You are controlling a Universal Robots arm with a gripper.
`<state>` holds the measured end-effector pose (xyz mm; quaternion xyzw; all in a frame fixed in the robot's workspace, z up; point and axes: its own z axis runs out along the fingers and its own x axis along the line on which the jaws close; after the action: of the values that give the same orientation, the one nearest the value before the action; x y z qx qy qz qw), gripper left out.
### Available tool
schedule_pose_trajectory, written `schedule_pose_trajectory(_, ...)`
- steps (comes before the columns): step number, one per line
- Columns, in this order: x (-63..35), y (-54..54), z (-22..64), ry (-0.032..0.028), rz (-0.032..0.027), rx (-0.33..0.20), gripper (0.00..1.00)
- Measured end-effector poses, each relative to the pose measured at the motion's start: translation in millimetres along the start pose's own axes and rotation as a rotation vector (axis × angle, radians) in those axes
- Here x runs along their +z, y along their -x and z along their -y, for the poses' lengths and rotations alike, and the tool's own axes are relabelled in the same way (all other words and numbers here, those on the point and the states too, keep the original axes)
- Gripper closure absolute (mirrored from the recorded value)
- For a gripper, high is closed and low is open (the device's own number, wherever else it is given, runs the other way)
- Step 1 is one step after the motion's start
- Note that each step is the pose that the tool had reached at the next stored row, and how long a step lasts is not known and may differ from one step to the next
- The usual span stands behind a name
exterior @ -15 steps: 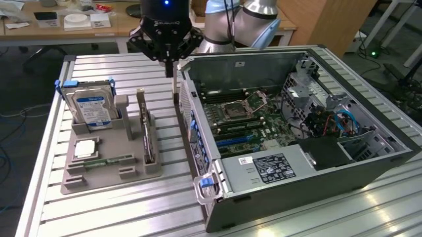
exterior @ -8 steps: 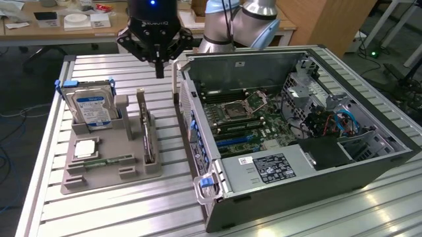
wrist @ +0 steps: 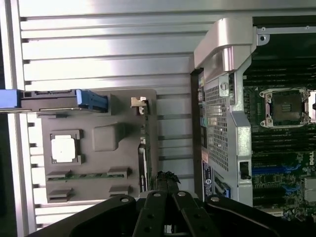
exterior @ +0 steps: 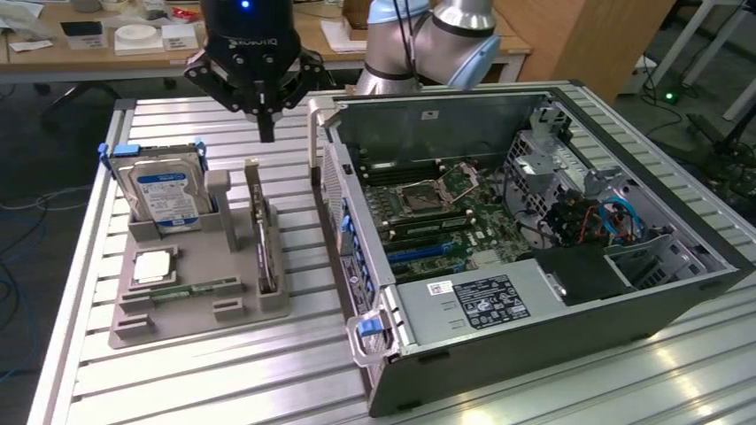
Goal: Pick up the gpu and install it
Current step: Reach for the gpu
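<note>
**Inspector:** Where did the gpu [exterior: 266, 252] stand?

**Examiner:** On edge in a slot of the grey tray [exterior: 189, 323], near the hard drive [exterior: 165, 197]. It stood outside the open computer case [exterior: 532, 266], just beside its wall.

**Inspector:** And the gripper [exterior: 266, 133]?

**Examiner:** It hung above the tray, over the card and clear of it. Its fingers were pressed together with nothing between them.

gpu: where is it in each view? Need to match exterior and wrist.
Exterior: gpu stands on edge in the tray, on the tray's side nearest the case.
Wrist: gpu shows edge-on as a thin strip, between the silver chip and the case.
Shared landmark: the silver chip lying flat on the tray.
</note>
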<state>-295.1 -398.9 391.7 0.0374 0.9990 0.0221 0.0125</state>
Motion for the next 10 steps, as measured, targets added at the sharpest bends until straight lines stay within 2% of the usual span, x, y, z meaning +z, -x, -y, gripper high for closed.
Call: schedule_pose_trajectory(10,-0.5,-25.9,2.0,-0.0001,-0.0001,0.000,0.89)
